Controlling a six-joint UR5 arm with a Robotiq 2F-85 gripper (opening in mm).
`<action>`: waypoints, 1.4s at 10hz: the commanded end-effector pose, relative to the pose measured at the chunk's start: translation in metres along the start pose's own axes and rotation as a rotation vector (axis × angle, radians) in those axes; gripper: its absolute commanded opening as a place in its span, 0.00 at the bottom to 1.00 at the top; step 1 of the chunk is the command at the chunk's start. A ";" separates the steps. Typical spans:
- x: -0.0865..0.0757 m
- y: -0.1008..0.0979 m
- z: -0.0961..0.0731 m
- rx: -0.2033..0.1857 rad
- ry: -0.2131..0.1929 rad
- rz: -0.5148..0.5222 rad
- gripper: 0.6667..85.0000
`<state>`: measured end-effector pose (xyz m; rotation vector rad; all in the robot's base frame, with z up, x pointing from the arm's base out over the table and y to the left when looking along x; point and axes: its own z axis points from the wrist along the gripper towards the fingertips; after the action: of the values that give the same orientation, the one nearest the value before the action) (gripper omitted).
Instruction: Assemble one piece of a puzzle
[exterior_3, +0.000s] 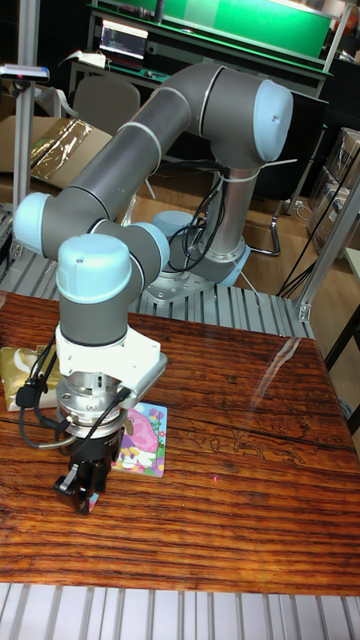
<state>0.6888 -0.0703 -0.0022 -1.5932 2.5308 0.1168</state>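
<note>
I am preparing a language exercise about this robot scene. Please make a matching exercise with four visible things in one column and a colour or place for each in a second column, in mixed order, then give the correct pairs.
Things:
1. puzzle
2. arm joint caps
3. table
4. gripper

Descriptions:
A. pale blue
B. dark reddish wood grain
C. black, low over the table's left side
D. colourful picture, flat on the table beside the gripper

Pairs: 1-D, 2-A, 3-B, 4-C
</note>
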 end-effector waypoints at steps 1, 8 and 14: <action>-0.002 0.000 -0.003 -0.010 -0.021 0.019 0.45; -0.003 0.000 -0.005 -0.009 -0.021 0.058 0.40; 0.003 0.001 -0.018 0.009 0.016 0.214 0.37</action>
<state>0.6856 -0.0734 0.0092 -1.4339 2.6412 0.1192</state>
